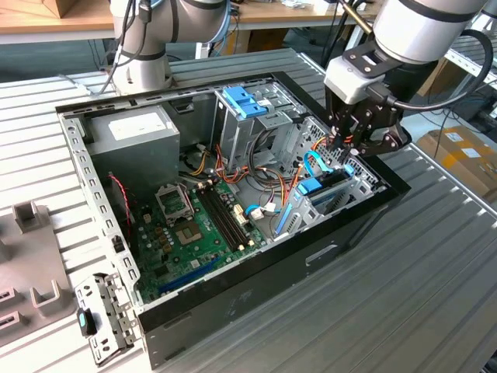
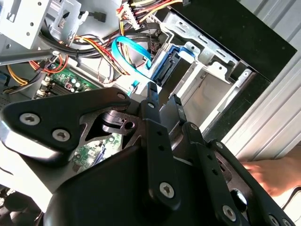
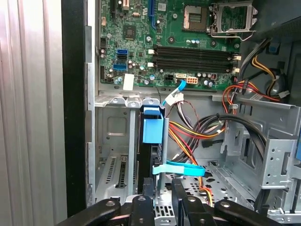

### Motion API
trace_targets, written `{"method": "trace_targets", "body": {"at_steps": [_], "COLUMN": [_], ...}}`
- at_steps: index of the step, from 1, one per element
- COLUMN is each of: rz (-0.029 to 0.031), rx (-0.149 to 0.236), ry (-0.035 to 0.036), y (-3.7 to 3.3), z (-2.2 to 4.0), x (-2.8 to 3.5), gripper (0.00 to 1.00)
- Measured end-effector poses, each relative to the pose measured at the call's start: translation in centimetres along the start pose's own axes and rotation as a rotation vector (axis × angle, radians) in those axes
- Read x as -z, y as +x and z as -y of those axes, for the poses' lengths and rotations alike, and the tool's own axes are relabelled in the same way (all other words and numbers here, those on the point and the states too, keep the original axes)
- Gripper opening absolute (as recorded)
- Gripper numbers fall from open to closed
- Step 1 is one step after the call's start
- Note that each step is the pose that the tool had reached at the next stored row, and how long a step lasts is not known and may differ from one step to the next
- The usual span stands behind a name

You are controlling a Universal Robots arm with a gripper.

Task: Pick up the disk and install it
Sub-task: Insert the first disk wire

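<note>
Starting at the exterior view's left: a loose metal bracket lies on the slatted table, just off the corner of the open computer case. Inside the case, there's the grey power supply at the back and the green motherboard flat on the floor in front of it. Moving along, the metal drive cage with its blue top stands upright near the middle.

And here's the action! The disk is on edge in the drive bay at the case's end on the exterior view's right. In the first wrist view it's a dark slab under a blue plastic bracket, with a blue flat cable crossing just beside it.

The gripper is right on top of that bay, above the open case, close over the disk's upper edge in both wrist views. Clamped or loose? Cannot tell from here.

In the second wrist view, a person's hand rests on the table outside the case.
</note>
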State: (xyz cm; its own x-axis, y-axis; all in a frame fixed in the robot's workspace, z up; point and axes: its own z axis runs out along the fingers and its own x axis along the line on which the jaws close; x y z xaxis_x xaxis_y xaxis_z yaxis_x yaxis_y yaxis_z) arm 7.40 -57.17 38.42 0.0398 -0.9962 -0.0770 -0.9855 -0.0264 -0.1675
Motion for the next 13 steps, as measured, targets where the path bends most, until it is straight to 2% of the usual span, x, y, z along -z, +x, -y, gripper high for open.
{"method": "trace_targets", "body": {"at_steps": [1,3,13], "rz": [0.0001,-0.0001,-0.0001], "rx": [0.000,0.000,0.000], "ry": [0.0000,0.0000,0.0000], "y": [0.00,-0.07,-0.08], "z": [0.00,0.15,0.17], "x": [0.00,0.90,0.98], "gripper": [0.30,0.30,0.30]}}
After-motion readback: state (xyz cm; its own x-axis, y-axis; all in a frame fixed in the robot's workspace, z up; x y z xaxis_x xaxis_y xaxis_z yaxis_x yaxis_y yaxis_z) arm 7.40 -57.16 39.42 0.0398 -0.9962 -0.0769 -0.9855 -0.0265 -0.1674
